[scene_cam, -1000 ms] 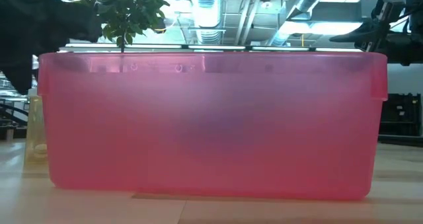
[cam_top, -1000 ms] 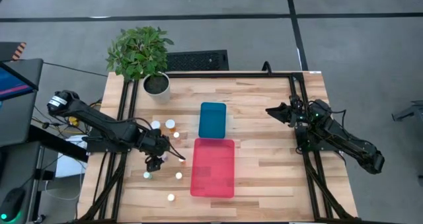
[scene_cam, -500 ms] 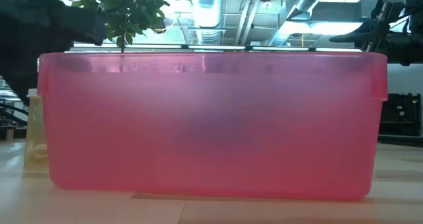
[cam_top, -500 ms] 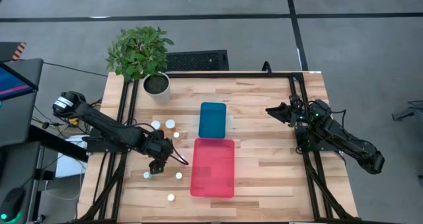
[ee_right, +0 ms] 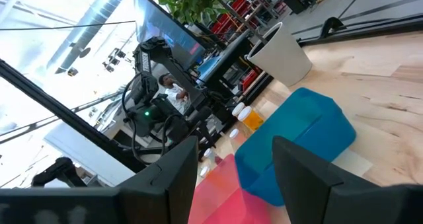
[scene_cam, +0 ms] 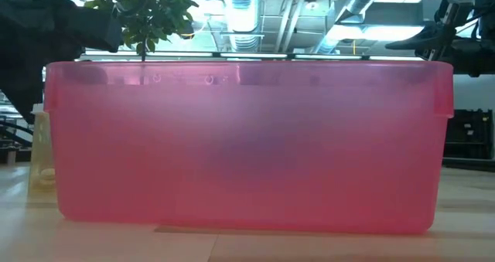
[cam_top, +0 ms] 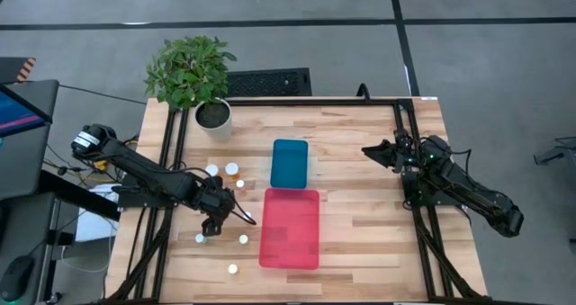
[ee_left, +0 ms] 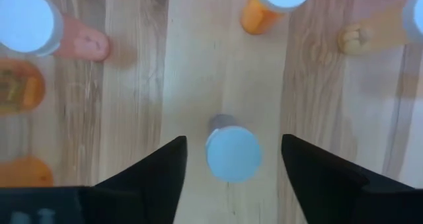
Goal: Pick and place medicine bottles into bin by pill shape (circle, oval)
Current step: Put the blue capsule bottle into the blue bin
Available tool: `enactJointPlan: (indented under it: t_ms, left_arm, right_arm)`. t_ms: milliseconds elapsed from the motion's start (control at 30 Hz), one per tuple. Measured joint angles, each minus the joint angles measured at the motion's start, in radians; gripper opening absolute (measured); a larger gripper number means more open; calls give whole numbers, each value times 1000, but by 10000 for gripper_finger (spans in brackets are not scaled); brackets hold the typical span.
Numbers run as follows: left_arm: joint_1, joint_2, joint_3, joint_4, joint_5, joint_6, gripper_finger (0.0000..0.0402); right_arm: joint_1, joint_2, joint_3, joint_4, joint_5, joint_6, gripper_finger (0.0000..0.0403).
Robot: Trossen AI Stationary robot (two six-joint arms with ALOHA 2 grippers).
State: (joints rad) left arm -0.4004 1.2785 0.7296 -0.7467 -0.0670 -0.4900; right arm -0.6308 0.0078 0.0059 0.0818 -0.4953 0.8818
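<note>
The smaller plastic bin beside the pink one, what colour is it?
The smaller plastic bin is teal blue, clearest in the high view.

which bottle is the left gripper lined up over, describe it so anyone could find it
Start at the pink bin; on the wood to its left stands a cluster of white-capped bottles. The left gripper hangs open above one bottle. Unlike the orange-bodied bottle nearby, it sits centred between the dark fingers.
</note>
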Motion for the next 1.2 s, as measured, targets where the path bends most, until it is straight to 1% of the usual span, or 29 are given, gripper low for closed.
enactJointPlan:
  t_ms: [200,433,600,700,800,867,967,1067,1200]
  left_arm:
    - [0,0,0,0,-3,8,171]
    - [0,0,0,0,-1,7,130]
    - [1,0,12,-3,26,-24,99]
    - [1,-1,40,-13,25,-32,96]
    - [3,-1,76,-54,3,-46,106]
    - [15,-1,115,-96,-12,-58,111]
    - [47,-1,205,-173,-28,-57,113]
    - [109,-1,314,-239,-56,-17,114]
    - [249,-2,451,-268,-92,62,115]
  right_arm:
    - [0,0,0,0,0,0,205]
    - [0,0,0,0,0,0,205]
    - [0,0,0,0,0,0,205]
    - [0,0,0,0,0,0,205]
    - [0,0,0,0,0,-18,205]
    - [0,0,0,0,0,-23,205]
    - [0,0,0,0,0,-26,205]
    - [0,0,0,0,0,-26,205]
    - [0,0,0,0,0,-26,205]
